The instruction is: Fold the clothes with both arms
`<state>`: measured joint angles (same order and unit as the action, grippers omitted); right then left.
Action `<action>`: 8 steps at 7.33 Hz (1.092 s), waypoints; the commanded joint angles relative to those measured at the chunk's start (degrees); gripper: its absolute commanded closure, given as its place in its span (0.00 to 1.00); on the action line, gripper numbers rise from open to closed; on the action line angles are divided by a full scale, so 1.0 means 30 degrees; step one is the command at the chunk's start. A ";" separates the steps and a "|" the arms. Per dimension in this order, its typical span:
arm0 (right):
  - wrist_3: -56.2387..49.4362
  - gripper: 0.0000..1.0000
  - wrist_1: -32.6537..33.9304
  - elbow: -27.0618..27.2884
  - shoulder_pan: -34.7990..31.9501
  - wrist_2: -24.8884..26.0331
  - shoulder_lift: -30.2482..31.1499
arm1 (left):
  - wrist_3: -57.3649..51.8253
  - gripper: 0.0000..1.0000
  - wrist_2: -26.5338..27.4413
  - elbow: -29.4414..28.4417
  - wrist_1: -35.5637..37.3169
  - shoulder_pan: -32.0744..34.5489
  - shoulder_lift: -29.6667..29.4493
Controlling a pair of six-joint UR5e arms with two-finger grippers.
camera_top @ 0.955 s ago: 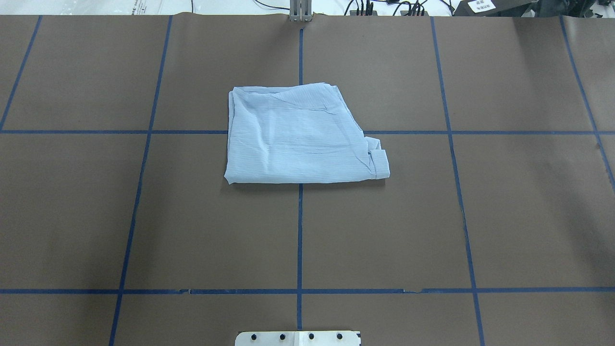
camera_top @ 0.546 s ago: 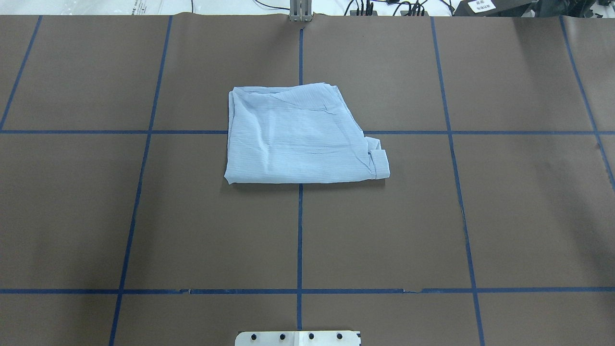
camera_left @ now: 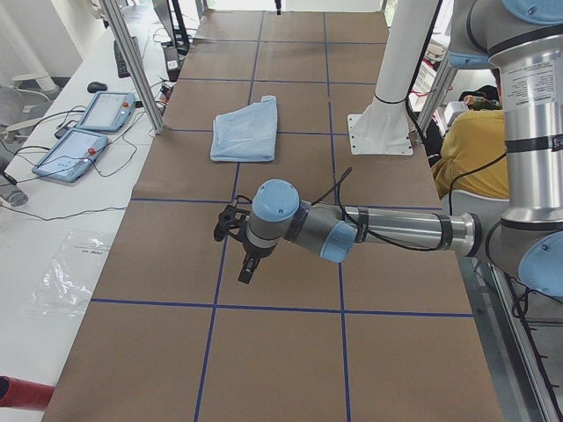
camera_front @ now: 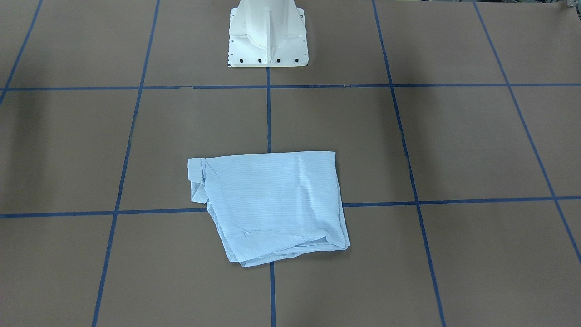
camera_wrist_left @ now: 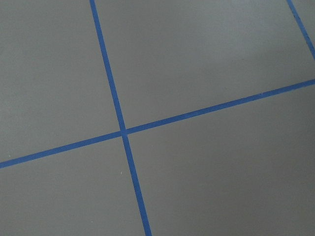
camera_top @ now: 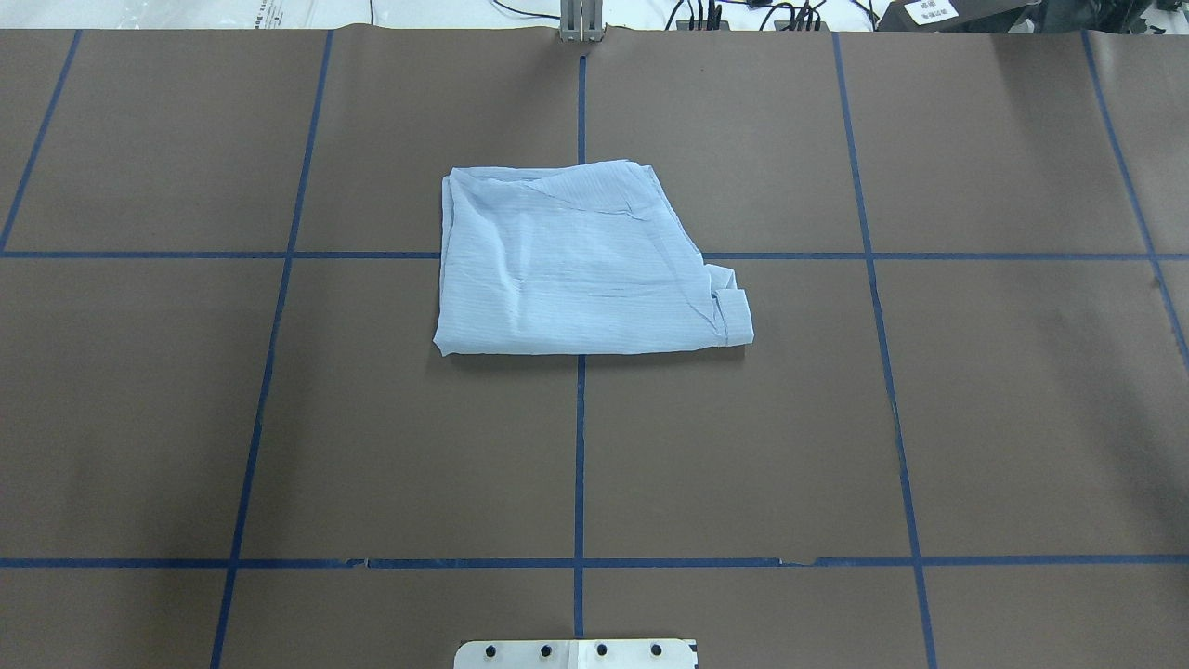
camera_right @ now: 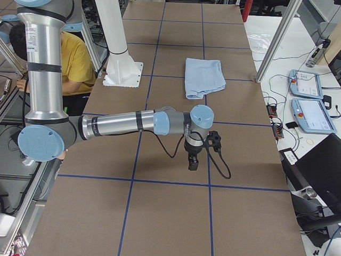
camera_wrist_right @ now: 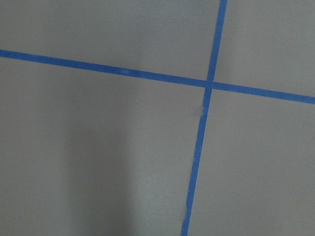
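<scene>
Brown tabletop (camera_top: pixel 372 446) carries the shirt (camera_top: pixel 576 269), folded into a compact, slightly uneven packet, well away from the left hand (camera_left: pixel 248 264) and right hand (camera_right: pixel 192 159); whether either is spread, I cannot tell. Folding looks finished.

L arm (camera_left: pixel 396 230) out low, L claw (camera_left: pixel 248 272) down; R arm (camera_right: pixel 117 124) alike, R claw (camera_right: pixel 192 163) down

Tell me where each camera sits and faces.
Front-facing: across the table, facing pedestal and shirt; no arms.
Overhead: behind the robot, down on the shirt; pedestal edge only.
Exterior left: table's end; left arm near, left hand hanging.
Exterior right: opposite end; right arm near, right hand hanging.
Left wrist: down onto a tape crossing; no hand.
Right wrist: same.
Shared: every exterior view shows the shirt.
</scene>
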<state>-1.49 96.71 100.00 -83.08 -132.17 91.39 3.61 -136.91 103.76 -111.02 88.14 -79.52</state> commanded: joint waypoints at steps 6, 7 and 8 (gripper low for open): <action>0.0028 0.00 -0.0038 -0.0669 0.0009 -0.0036 -0.0376 | -0.0061 0.00 0.0022 -0.1600 -0.2661 0.0004 -0.0679; 0.0028 0.00 -0.0009 -0.0667 0.0009 -0.0036 -0.0377 | -0.0061 0.00 0.0022 -0.1628 -0.2690 0.0004 -0.0679; 0.0028 0.00 -0.0009 -0.0667 0.0009 -0.0036 -0.0377 | -0.0061 0.00 -0.0007 -0.1454 -0.2748 0.0004 -0.0708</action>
<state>-1.41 96.65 97.94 -83.06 -132.27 90.32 3.43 -136.88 99.05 -119.05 88.15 -81.56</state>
